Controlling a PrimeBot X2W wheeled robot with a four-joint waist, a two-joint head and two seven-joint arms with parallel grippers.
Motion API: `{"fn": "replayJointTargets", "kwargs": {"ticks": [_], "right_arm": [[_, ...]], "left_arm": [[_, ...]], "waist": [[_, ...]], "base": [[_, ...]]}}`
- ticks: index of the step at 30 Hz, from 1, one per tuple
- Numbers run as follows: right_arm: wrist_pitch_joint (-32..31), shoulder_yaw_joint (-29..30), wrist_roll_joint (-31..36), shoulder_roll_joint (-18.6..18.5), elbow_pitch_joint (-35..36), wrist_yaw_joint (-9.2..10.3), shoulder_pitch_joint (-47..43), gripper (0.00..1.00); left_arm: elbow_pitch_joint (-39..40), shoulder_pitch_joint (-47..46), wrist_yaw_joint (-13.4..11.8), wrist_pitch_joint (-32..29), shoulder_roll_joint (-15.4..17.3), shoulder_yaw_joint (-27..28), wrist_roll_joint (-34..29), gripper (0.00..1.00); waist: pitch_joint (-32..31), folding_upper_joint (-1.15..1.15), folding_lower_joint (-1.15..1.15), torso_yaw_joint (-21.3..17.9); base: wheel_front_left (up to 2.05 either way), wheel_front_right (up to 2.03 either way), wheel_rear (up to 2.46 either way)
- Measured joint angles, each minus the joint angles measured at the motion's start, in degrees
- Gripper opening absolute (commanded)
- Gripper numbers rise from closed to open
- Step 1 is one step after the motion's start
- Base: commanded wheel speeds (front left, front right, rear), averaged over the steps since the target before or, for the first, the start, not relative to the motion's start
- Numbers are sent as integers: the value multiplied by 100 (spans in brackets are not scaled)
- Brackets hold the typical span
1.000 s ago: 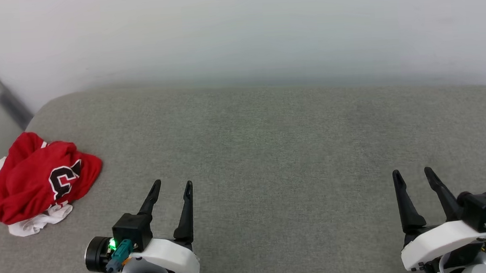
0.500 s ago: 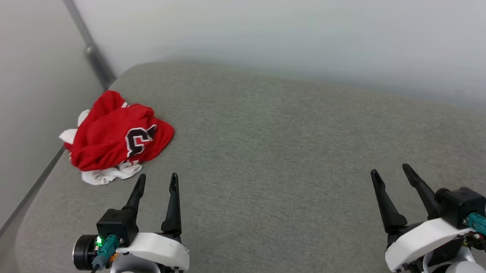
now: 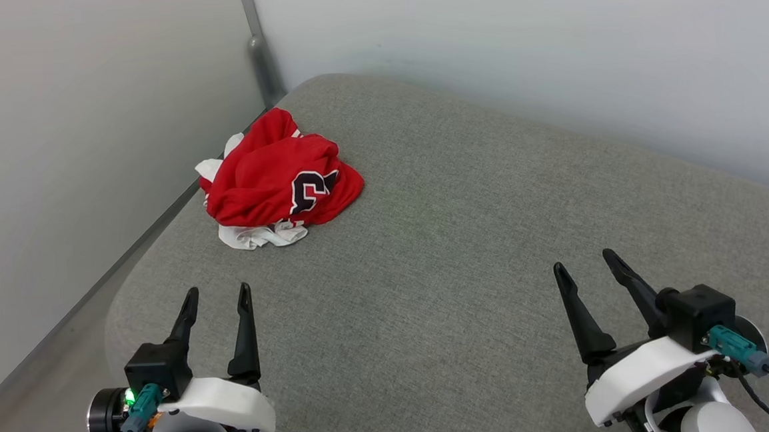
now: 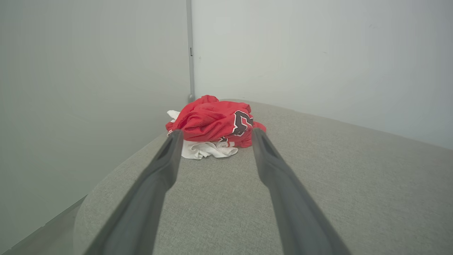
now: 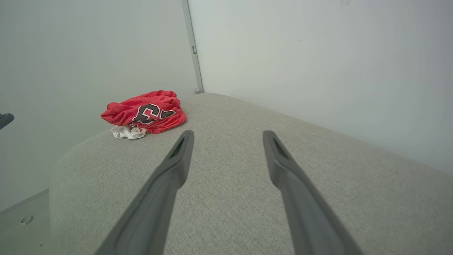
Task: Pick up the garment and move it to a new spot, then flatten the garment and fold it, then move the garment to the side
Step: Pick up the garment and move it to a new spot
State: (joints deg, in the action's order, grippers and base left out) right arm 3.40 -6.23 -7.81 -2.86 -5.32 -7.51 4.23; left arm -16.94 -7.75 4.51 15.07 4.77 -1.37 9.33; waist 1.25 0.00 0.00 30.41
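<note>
Plainly both pairs of jaws gape empty, apart from the crumpled garment [image 3: 279,182].

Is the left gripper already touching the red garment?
No, the open left gripper hangs apart from the crumpled garment, with bare grey cushion between them.

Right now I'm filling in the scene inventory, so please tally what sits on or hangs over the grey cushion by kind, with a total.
Shirt: 1, red and white, crumpled near the far left corner of the grey cushion
Gripper: 2, the left gripper and the right gripper, both open and empty
Total: 3
</note>
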Motion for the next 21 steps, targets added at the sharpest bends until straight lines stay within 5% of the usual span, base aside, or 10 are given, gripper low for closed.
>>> {"fn": "replayJointTargets", "kwargs": {"ticks": [12, 21], "right_arm": [[-103, -86, 118, -1, 80, 1, 58, 100], [-382, -293, 355, -23, 381, 0, 483, 100]], "left_arm": [[-126, -322, 4, 0, -11, 75, 3, 100], [-372, -2006, 59, -65, 410, 330, 177, 100]], "waist": [[108, 0, 0, -50], [606, 0, 0, -559]], "base": [[0, 0, 0], [0, 0, 0]]}}
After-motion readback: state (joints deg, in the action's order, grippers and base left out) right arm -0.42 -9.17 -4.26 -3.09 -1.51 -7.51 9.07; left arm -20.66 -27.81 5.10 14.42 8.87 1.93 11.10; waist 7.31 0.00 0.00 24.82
